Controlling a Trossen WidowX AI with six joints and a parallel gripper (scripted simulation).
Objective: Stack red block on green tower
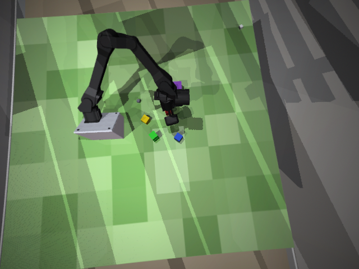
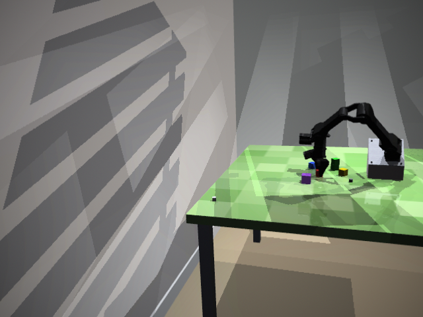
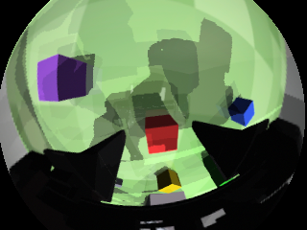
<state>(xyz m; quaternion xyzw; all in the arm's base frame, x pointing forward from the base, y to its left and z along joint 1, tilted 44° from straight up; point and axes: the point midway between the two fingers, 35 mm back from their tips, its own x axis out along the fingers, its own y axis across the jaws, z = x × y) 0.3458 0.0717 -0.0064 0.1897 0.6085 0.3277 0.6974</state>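
Now my arm (image 1: 100,63) arches over the table (image 1: 202,188) and bends down, my gripper (image 3: 159,129) spread wide and empty around the red block (image 3: 161,133), green tower (image 1: 153,135) at seven o'clock.

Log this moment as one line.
phase: pre-grasp | gripper: open, empty, straddling red block | green tower: upright, untouched
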